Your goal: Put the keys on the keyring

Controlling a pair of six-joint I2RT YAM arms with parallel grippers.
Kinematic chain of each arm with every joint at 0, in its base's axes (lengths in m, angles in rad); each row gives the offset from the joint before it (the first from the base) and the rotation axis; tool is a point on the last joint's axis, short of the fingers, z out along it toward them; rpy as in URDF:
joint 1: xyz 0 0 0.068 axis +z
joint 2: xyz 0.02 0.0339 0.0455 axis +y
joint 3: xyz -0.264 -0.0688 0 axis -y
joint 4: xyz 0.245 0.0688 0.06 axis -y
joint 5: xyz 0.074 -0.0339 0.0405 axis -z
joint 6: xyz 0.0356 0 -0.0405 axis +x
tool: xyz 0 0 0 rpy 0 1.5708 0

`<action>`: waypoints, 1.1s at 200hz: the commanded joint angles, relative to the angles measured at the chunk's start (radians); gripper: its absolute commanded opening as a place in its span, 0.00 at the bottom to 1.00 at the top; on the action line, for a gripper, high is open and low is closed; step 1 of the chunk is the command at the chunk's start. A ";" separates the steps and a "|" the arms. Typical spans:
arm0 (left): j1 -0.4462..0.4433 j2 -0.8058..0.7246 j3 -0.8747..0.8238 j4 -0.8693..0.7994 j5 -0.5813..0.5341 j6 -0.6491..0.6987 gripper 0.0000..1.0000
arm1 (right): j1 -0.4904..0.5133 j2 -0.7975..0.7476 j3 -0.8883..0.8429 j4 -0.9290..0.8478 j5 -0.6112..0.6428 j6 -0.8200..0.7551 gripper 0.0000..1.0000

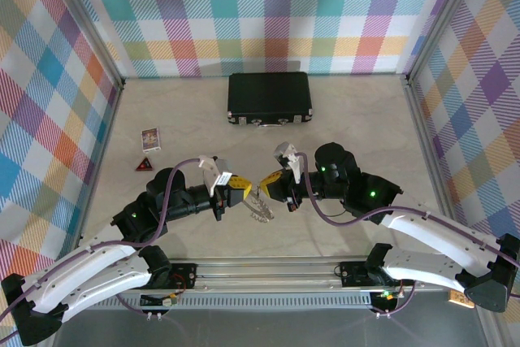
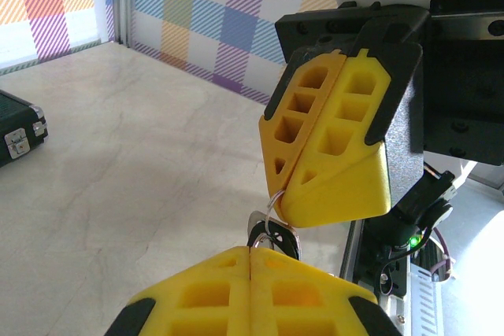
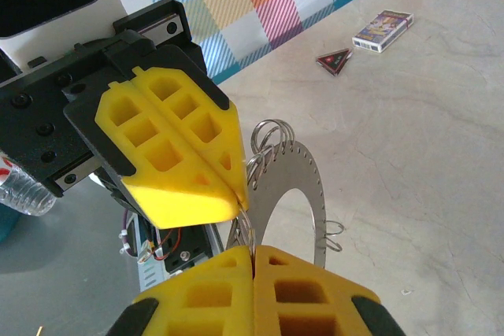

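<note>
**A:** Where does everything stand?

**B:** Both tools meet tip to tip over the near middle of the bench (image 1: 341,119). The left tool (image 1: 240,193) is pressed shut on what looks like the rim of the keyring (image 3: 291,167). That silvery wreath hangs just past the tips and seems to be off the bench. The right tool (image 1: 270,184) is shut too, pinching a thin wire loop that I take for part of the keys (image 2: 269,212).

**A:** So it's the threading step. How should it go?

**B:** With small moves. Hold the left tool steady so the wreath doesn't swing, and let the right one turn the loop along its own curve rather than tug — a tug could bend the wire or slip it from the pads. The tips hide whether the loop's gap has entered a hole.

**A:** What's the main risk?

**B:** A drop — the wreath hangs by its edge alone.
</note>
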 commanded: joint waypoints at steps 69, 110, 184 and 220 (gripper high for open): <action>-0.003 -0.021 -0.001 0.056 0.014 0.013 0.00 | 0.005 0.032 -0.012 0.032 -0.017 0.006 0.00; -0.003 -0.021 -0.004 0.057 0.013 0.012 0.00 | 0.005 0.038 -0.017 0.039 -0.036 0.005 0.00; -0.003 -0.021 -0.002 0.054 0.010 0.013 0.00 | 0.005 0.001 -0.038 0.040 -0.032 -0.012 0.00; -0.003 -0.017 -0.004 0.057 0.011 0.013 0.00 | 0.004 -0.039 -0.062 0.046 0.000 -0.033 0.00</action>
